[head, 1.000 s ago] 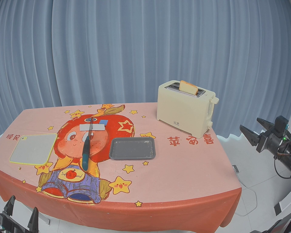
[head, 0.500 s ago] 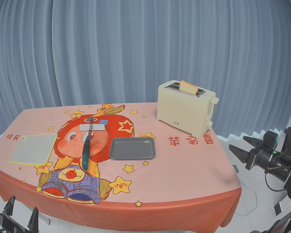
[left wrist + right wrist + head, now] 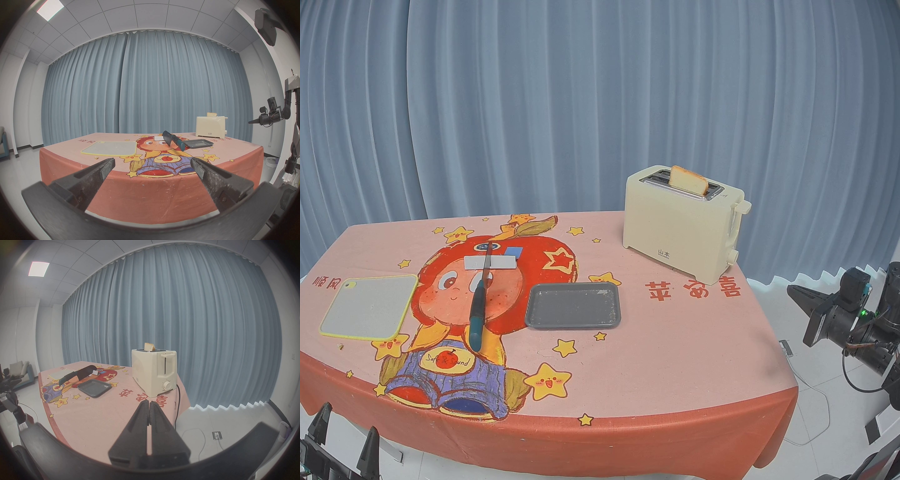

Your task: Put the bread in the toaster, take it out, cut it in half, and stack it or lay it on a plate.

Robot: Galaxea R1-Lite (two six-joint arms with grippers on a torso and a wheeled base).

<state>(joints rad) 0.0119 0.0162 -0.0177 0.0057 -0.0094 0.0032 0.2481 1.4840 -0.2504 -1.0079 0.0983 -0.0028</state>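
Right gripper [image 3: 149,403] first: its two fingers have just snapped together, flat against each other, with nothing between them. A second ago they were spread in a wide fork. The arm has also sunk lower and eased back a touch, so it now hangs off the side of the bench [image 3: 675,356], out over the floor.

Ahead of that gripper, higher up and well apart from it, stands the cream toaster [image 3: 681,228]. The bread slice [image 3: 688,180] pokes up out of the slot, sitting exactly where it sat a second ago. The side lever looks to be up, so I'd say the toasting half is done and lifting the slice out is what's left. With the fingers pinched together and the arm pulled away, this reads as a reset rather than a reach. It will have to open again and climb before it can take that slice.

Beyond the toaster from the gripper's side lies the grey tray [image 3: 573,305], bare. Past that is the teal-handled knife [image 3: 478,306], its blade tip propped on a small white rest. Furthest off is the cutting board [image 3: 369,306] with the yellow rim. None of these has budged.

Left gripper [image 3: 152,162]: fingers spread wide, holding nothing, parked low in front of the bench's near edge, with the cutting board just beyond it. No movement there.
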